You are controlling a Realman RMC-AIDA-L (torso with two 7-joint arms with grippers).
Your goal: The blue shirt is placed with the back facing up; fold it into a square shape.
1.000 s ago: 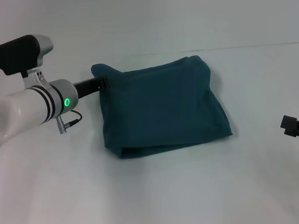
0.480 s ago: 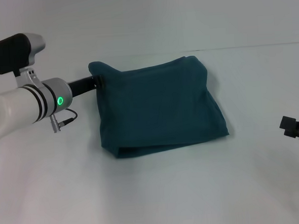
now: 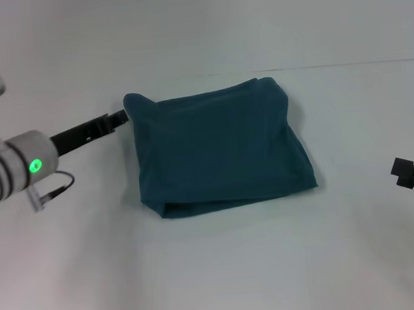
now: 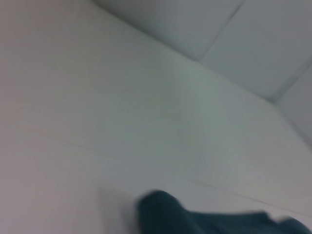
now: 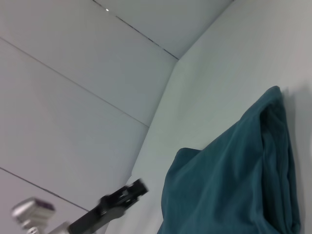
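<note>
Left end effector [image 3: 120, 119] just beside the far-left corner of the blue shirt [image 3: 221, 150], holding nothing, finger spread impossible to tell. Shirt folded near-square mid-surface [image 3: 214, 267]. Risk: snagging that raised corner, dragging the fold open. Right end effector [image 3: 413, 174] parked far right.

The blue shirt [image 3: 221, 148] lies folded into a rough square, plain dark teal side up, flat on the white table [image 3: 221, 266]. Stacked layers show along its near edge, where a lower layer peeks out. Its far left corner bunches up into a small raised hump, and the right edge flares slightly outward.
</note>
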